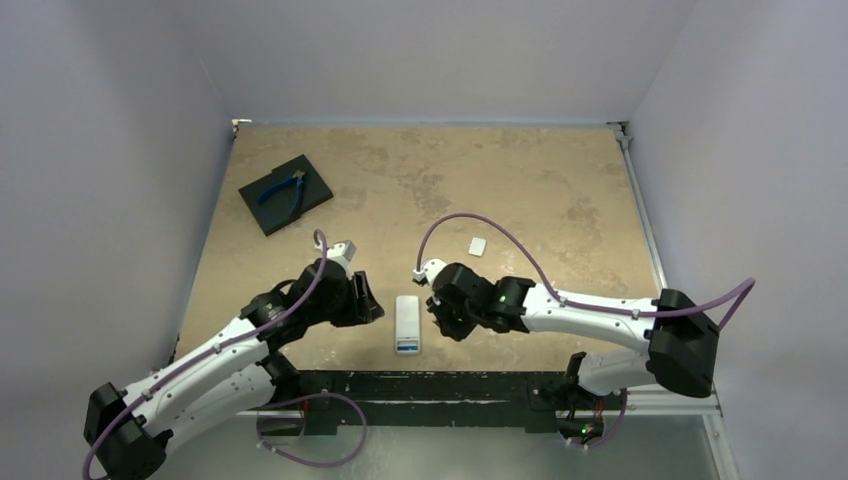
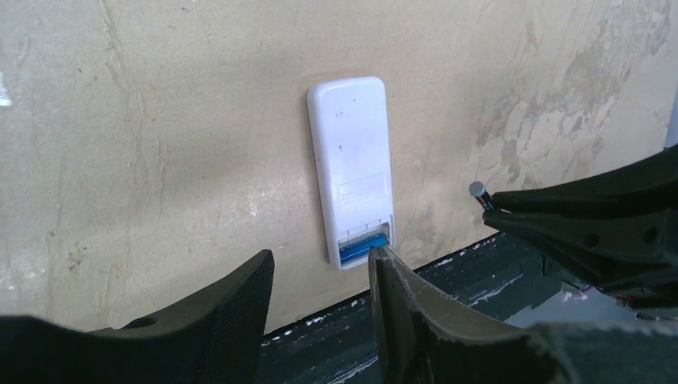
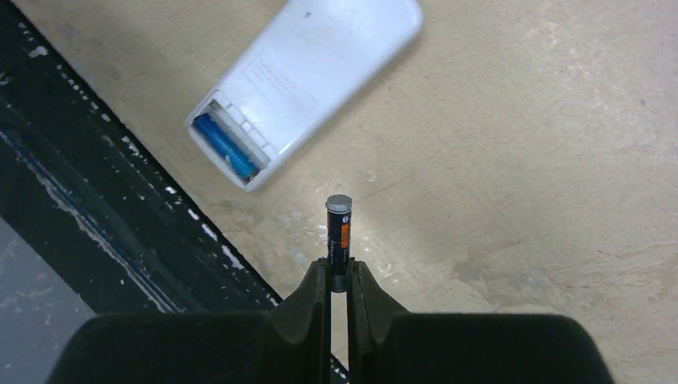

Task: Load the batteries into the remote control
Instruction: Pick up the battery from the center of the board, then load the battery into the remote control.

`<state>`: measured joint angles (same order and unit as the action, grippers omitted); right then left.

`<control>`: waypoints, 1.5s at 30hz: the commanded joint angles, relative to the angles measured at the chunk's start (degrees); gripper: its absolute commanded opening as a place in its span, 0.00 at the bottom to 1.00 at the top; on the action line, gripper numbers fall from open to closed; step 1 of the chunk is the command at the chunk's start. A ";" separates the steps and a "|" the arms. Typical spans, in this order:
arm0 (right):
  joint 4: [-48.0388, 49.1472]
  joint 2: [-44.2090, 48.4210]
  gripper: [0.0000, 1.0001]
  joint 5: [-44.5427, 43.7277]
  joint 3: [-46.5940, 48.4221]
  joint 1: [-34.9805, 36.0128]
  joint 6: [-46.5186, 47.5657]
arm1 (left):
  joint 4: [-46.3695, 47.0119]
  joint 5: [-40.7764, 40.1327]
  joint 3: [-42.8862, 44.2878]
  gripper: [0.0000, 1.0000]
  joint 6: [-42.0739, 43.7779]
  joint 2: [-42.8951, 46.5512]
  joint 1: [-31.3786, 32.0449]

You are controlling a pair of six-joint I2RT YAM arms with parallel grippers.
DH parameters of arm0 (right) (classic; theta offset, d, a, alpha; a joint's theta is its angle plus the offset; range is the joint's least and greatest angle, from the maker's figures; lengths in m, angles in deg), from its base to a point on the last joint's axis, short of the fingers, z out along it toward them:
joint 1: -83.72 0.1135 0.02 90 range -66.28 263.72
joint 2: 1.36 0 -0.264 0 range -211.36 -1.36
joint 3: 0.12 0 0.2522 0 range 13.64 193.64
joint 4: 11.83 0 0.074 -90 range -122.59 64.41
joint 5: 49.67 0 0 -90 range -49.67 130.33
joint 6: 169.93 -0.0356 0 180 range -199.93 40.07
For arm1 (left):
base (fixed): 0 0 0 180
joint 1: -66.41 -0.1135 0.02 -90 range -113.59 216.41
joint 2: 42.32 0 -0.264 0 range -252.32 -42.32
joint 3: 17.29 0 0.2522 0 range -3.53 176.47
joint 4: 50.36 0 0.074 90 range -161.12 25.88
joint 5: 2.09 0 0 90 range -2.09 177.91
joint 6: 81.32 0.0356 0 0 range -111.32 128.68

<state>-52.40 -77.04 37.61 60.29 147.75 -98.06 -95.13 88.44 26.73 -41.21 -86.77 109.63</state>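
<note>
Right wrist view tells the most: the right gripper (image 3: 338, 276) is pinched on the tail of the dark battery (image 3: 338, 228), which juts straight out past its fingertips. I judge it is held by the end so that the free length can be fed into a slot. Ahead and to the left of those fingers lies the remote control (image 3: 308, 84), back up on the table (image 3: 520, 160). Its battery bay (image 3: 240, 124) is uncovered at the nearer end. The blue battery (image 3: 225, 146) already sits in one slot; the slot beside it looks vacant. The dark battery is near that open end but apart from it, and not yet in line with the slot.

The left gripper (image 2: 321, 268) stands part open with nothing between its jaws. The remote's open end sits just beyond them, probably so the handset can be braced when the second cell is pressed in.
</note>
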 commanded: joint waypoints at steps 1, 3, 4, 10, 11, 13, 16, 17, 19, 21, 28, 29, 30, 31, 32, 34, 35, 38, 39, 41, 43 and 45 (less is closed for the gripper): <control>1.76 0.05 0.00 3.70 3.76 1.57 5.36 | -3.02 -3.52 3.31 0.48 -1.10 2.10 0.28; 1.87 -0.69 0.00 4.34 4.57 2.07 6.30 | -3.81 -4.29 3.87 0.49 -1.14 3.01 0.22; 1.97 -1.11 0.00 4.77 4.93 2.19 6.80 | -4.19 -4.74 4.08 0.49 -1.33 3.62 0.27; 1.98 -4.34 0.00 6.37 6.84 4.72 9.99 | -8.26 -9.79 5.81 0.52 -2.77 8.13 0.23; 2.01 -4.95 0.00 6.53 7.21 5.04 10.55 | -8.94 -10.45 6.13 0.52 -2.89 8.87 0.25; 1.73 -6.38 0.00 6.48 7.88 5.51 11.88 | -10.06 -11.52 6.87 0.53 -3.19 9.89 0.26; 1.31 -7.83 0.00 6.75 8.88 5.82 13.94 | -11.76 -13.00 8.01 0.54 -3.28 11.16 0.22; 1.14 -8.28 0.00 7.10 9.37 5.88 14.64 | -12.30 -13.47 8.45 0.54 -3.36 11.52 0.23; 0.62 -9.39 0.00 7.18 10.18 6.01 16.14 | -13.64 -14.68 9.61 0.54 -3.57 12.31 0.27; 0.17 -10.54 0.00 6.97 10.89 6.02 17.54 | -15.05 -16.32 10.60 0.55 -3.68 13.29 0.24; -0.92 -14.49 0.00 5.33 12.94 6.34 21.86 | -18.60 -18.75 12.75 0.61 -3.90 15.36 0.26; -1.14 -14.84 0.00 5.11 13.20 6.44 22.54 | -18.82 -18.85 12.84 0.61 -3.98 15.54 0.25; -1.43 -15.11 0.00 5.05 13.51 6.53 23.12 | -19.04 -18.94 12.95 0.62 -4.08 15.72 0.28; -1.80 -15.44 0.00 5.01 13.81 6.62 23.69 | -19.21 -19.10 13.16 0.62 -4.20 15.92 0.22; -1.98 -15.57 0.00 5.00 14.11 6.63 24.44 | -19.46 -19.23 13.34 0.62 -4.21 16.03 0.25; -1.99 -15.93 0.00 5.07 14.54 6.68 25.43 | -20.00 -19.39 13.98 0.62 -4.27 16.23 0.25; -2.06 -16.20 0.00 5.21 14.71 6.72 25.95 | -20.24 -19.54 14.53 0.63 -4.11 16.31 0.24; -3.08 -17.80 0.00 5.28 16.10 6.96 27.24 | -21.41 -20.86 16.31 0.64 -3.66 16.57 0.24; -3.46 -18.31 0.00 5.19 16.55 7.09 27.67 | -21.94 -21.31 16.89 0.64 -3.50 16.58 0.23; -3.97 -19.27 0.01 5.18 17.14 7.41 28.32 | -22.89 -22.12 17.94 0.64 -3.19 16.63 0.28; -4.39 -20.18 0.01 5.10 17.68 7.67 28.69 | -23.78 -23.10 18.62 0.64 -2.92 16.90 0.22; -4.76 -20.82 0.01 4.98 18.21 7.85 29.00 | -24.04 -23.50 19.11 0.65 -2.63 17.14 0.26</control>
<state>-55.52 -97.03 42.86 75.70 154.90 -71.57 -117.40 67.68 43.12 -44.71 -70.29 109.63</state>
